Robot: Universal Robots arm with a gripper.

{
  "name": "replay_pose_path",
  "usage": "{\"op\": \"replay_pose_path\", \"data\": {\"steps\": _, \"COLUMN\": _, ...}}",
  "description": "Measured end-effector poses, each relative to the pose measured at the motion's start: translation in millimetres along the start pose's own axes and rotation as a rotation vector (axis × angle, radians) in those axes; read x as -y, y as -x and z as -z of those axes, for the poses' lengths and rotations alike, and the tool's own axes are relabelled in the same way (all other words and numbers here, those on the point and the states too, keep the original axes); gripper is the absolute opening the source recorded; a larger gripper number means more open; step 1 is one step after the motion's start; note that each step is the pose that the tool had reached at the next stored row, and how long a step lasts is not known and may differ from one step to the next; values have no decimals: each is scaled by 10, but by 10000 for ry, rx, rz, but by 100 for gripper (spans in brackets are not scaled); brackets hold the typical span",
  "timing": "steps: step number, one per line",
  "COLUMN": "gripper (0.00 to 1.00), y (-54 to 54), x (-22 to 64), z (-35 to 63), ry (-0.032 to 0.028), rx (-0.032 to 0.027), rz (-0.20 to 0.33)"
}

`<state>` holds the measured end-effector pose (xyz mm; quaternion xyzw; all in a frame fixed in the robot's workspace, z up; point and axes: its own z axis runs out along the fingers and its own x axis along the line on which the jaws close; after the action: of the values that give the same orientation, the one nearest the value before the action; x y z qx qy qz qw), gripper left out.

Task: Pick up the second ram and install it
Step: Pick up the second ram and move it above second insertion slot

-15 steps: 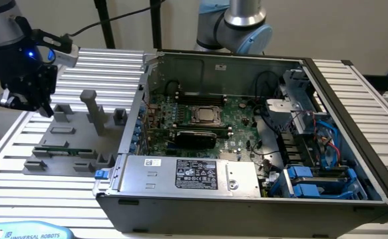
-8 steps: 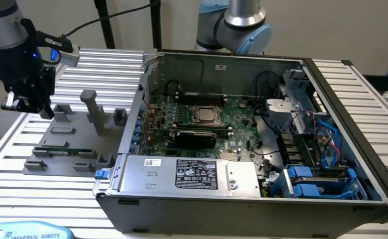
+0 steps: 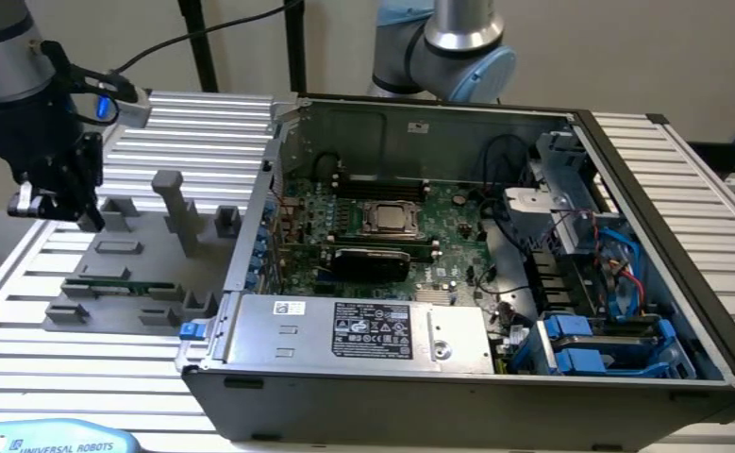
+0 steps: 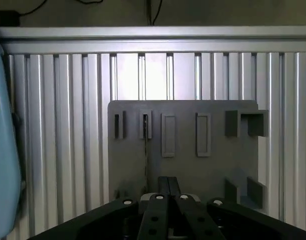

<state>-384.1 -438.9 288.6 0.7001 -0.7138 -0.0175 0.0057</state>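
Exterior view: the gripper [image 3: 58, 212] hangs above the grey fixture [image 3: 115, 316] on the worktop [image 3: 40, 368], at the exterior view's left, fingers pressed together and holding nothing. The second ram [image 3: 118, 282] lies in that fixture, apart from the gripper, not yet lifted. Wrist view: the ram [image 4: 145, 150] appears edge-on as a thin line in one slot. The motherboard [image 3: 449, 241] sits in the open computer case [image 3: 669, 217]. Judged progress: pick-up not begun; grasp, carry and installation all remain.
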Motion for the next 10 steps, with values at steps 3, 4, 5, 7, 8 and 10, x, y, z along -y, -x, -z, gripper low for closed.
{"op": "replay_pose_path", "data": {"steps": 3, "gripper": 11, "y": -46, "x": 1, "z": -13, "ry": -136, "rx": 1, "rz": 58}}
{"op": "replay_pose_path", "data": {"steps": 4, "gripper": 11, "y": -56, "x": 3, "z": -25, "ry": -144, "rx": 2, "rz": 82}}
{"op": "replay_pose_path", "data": {"steps": 5, "gripper": 11, "y": -64, "x": 4, "z": -38, "ry": -147, "rx": 1, "rz": 108}}
{"op": "replay_pose_path", "data": {"steps": 7, "gripper": 11, "y": -75, "x": 9, "z": -69, "ry": -148, "rx": -2, "rz": 145}}
{"op": "replay_pose_path", "data": {"steps": 8, "gripper": 11, "y": -77, "x": 12, "z": -86, "ry": -147, "rx": -2, "rz": 157}}
{"op": "replay_pose_path", "data": {"steps": 10, "gripper": 12, "y": -79, "x": 27, "z": -122, "ry": -147, "rx": -3, "rz": 186}}
